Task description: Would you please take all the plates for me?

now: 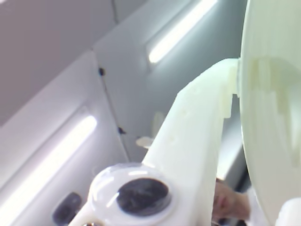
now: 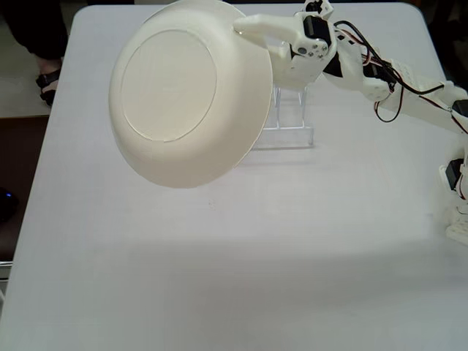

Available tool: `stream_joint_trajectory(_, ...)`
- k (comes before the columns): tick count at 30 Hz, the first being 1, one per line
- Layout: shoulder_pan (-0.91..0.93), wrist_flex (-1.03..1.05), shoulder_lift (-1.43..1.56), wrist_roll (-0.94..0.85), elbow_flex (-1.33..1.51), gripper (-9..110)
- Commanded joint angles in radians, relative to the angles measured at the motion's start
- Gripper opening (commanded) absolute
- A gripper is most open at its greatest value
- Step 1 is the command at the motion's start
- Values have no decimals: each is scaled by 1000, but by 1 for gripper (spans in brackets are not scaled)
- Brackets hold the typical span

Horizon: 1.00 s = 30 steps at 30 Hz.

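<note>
My gripper is shut on the rim of the white plate and holds it high above the table, tilted with its underside toward the fixed camera. In the wrist view the plate fills the right edge, and the gripper pinches its rim with a white finger; that camera looks up at the ceiling. The light blue, yellow and orange plates are out of view or hidden behind the lifted plate.
A small clear rack stands at the back of the white table, partly hidden behind the plate. The arm's base is at the right edge. A person shows low in the wrist view.
</note>
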Motion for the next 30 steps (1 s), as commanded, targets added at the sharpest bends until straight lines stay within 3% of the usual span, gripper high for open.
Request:
stream_joint_trajectory(1, -14, -43, 60, 6, -17, -1)
stream_joint_trajectory(17, -8, -52, 74, 9, 23, 0)
stream_joint_trajectory(22, 15, -49, 74, -23, 37, 36)
stream_joint_trajectory(26, 26, -29, 87, -69, 37, 44)
stream_joint_trajectory(30, 37, 15, 120, -124, 37, 43)
